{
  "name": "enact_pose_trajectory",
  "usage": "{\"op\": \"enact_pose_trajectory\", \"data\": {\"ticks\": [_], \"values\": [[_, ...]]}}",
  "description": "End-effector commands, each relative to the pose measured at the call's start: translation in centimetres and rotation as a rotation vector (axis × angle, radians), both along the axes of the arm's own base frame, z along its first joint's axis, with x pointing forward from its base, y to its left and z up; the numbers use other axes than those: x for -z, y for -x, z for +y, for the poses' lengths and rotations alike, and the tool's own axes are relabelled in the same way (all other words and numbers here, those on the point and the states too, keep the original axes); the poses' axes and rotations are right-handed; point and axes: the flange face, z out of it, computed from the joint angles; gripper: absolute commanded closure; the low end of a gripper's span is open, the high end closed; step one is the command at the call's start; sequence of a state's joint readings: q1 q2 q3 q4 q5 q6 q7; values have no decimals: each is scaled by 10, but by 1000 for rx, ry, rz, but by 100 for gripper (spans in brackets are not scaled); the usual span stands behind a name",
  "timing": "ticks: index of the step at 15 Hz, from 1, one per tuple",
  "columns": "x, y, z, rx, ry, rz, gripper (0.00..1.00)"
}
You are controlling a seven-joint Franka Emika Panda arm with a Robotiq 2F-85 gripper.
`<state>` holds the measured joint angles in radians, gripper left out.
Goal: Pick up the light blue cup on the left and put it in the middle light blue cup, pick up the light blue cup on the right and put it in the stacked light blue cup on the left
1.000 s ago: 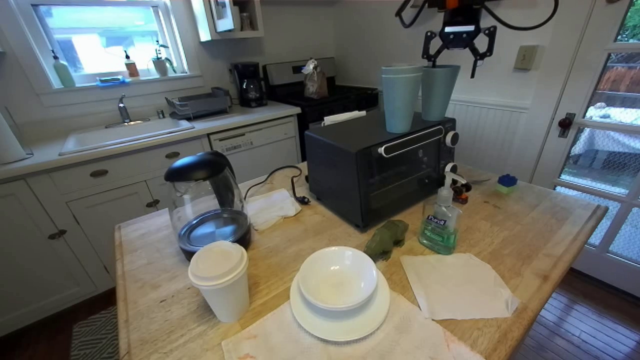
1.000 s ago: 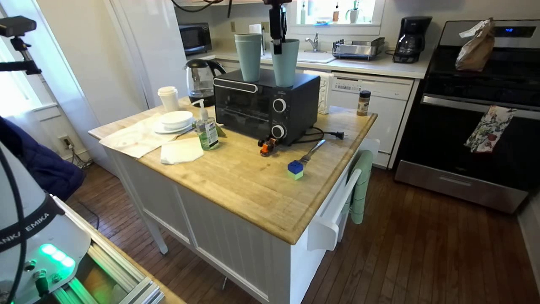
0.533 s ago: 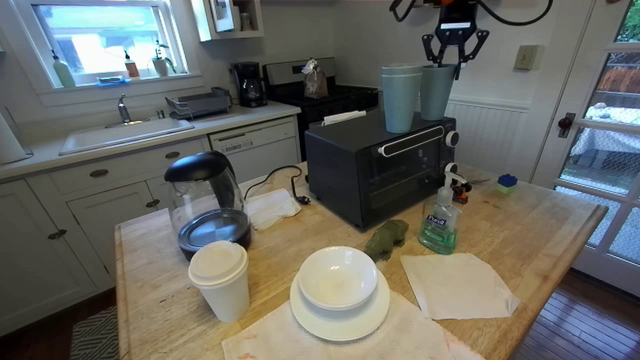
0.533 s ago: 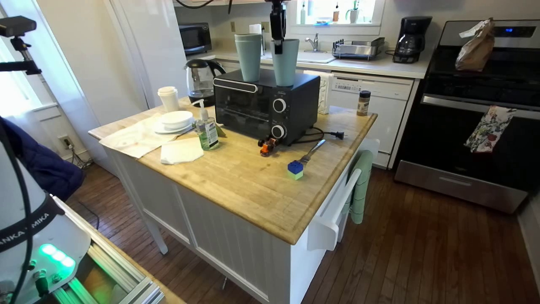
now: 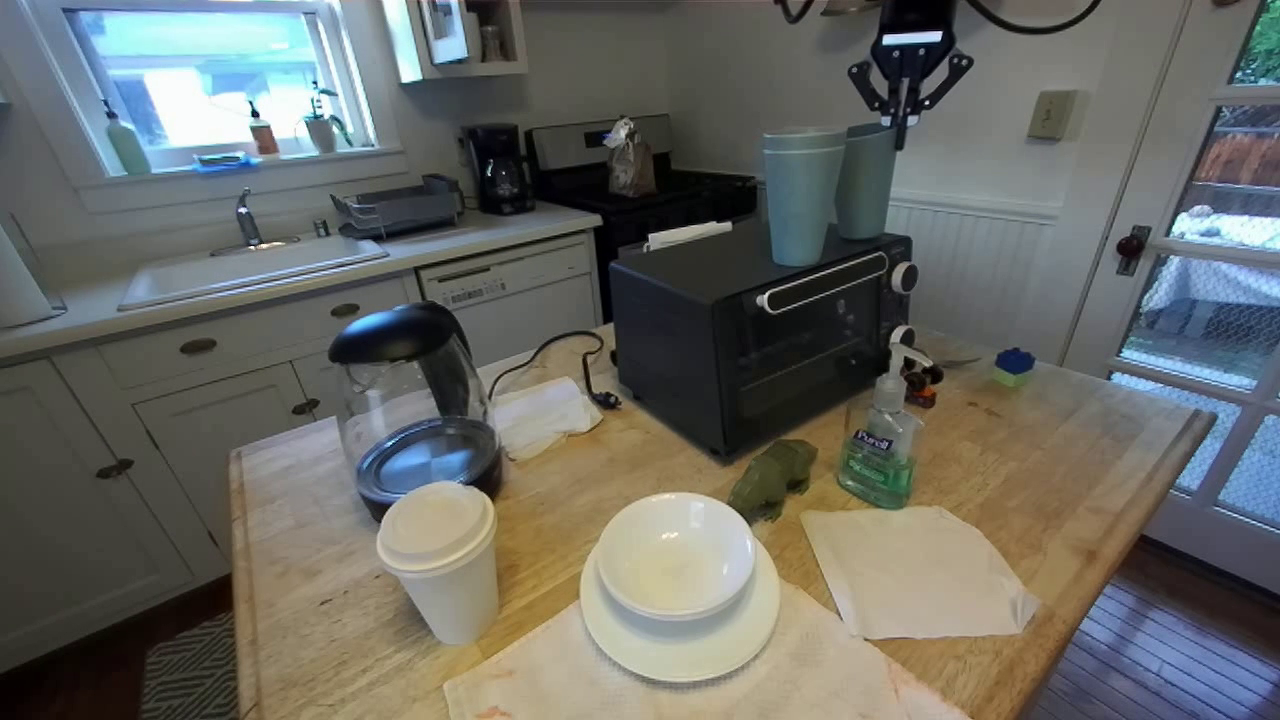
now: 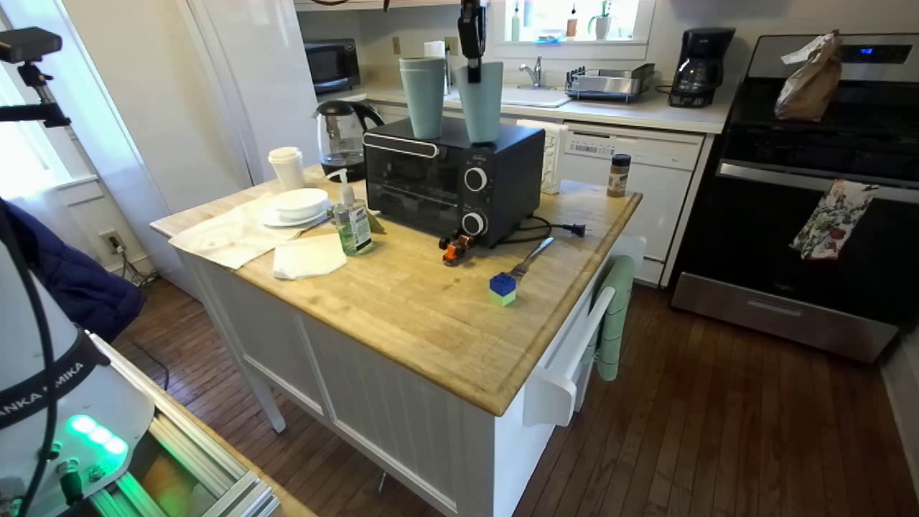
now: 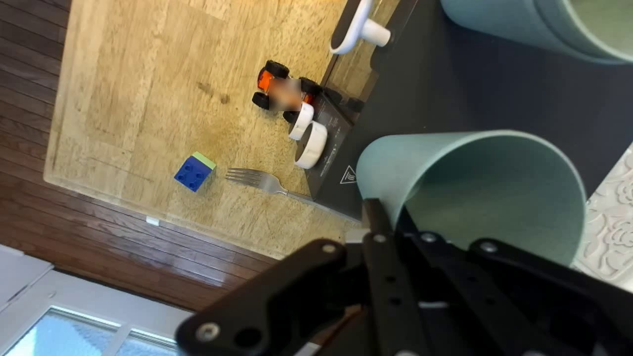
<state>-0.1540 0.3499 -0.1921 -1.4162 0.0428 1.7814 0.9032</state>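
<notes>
The light blue cup on the right (image 5: 862, 190) is over the knob end of the black toaster oven, leaning slightly in both exterior views. My gripper (image 7: 390, 217) is shut on its wall, with one finger outside and the other inside the rim. In an exterior view the gripper (image 5: 900, 135) comes down from above onto that rim. Beside this cup stand the stacked light blue cups (image 5: 800, 210), upright, with a double rim showing; the stack (image 7: 514, 24) is also at the top right of the wrist view. Whether the held cup's base still touches the oven is hard to tell.
The toaster oven (image 5: 690, 265) stands on the wooden island. Around it are a sanitizer bottle (image 5: 880, 450), a glass kettle (image 5: 410, 400), a lidded white cup (image 5: 440, 570), a bowl (image 5: 675, 560) on a plate, an orange toy car (image 6: 454, 251), a fork (image 7: 262, 180) and a block (image 6: 502, 287).
The gripper has gone from open fingers to shut on the right cup's rim. That cup has shifted a little towards the sink side and now leans. The stacked cups have not moved.
</notes>
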Motion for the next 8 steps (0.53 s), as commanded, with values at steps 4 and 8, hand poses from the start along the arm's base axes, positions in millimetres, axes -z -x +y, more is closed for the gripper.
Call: {"op": "enact_pose_trajectory", "data": {"ticks": [4, 8], "values": [[-29, 3, -12, 71, -35, -49, 99], [-67, 12, -17, 82, -51, -121, 99]]}}
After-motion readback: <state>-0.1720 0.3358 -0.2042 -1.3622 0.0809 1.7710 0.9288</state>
